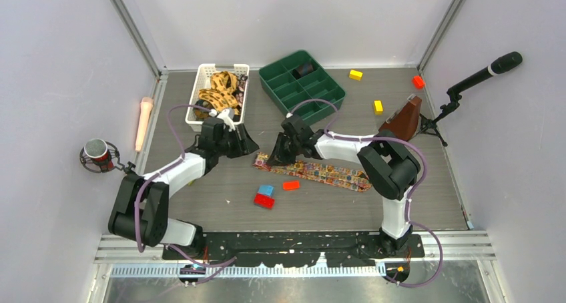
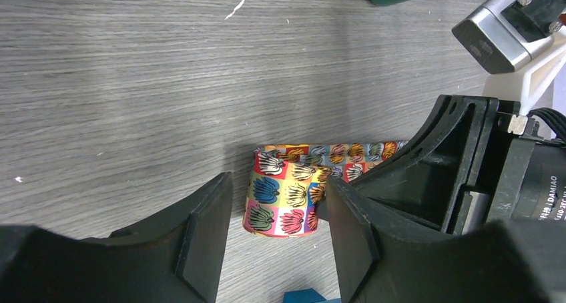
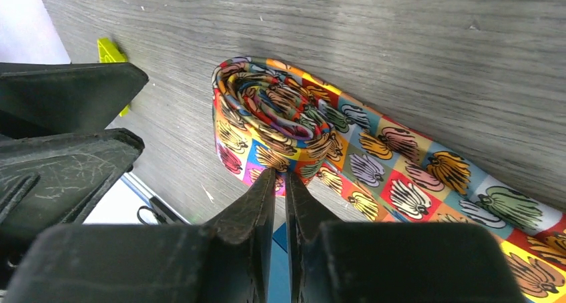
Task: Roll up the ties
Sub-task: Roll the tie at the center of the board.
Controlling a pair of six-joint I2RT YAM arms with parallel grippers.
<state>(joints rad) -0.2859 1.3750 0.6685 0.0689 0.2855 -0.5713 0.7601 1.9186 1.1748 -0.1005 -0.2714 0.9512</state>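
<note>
Tie (image 2: 280, 213) roll between spread left gripper (image 2: 277, 186) fingers, tabletop (image 2: 133, 83) stretching beyond.

The top camera looked down from above the near edge over the whole table (image 1: 220, 203), while both wrist cameras peered close from opposite sides at the same rolled tie end (image 3: 273, 116)
</note>
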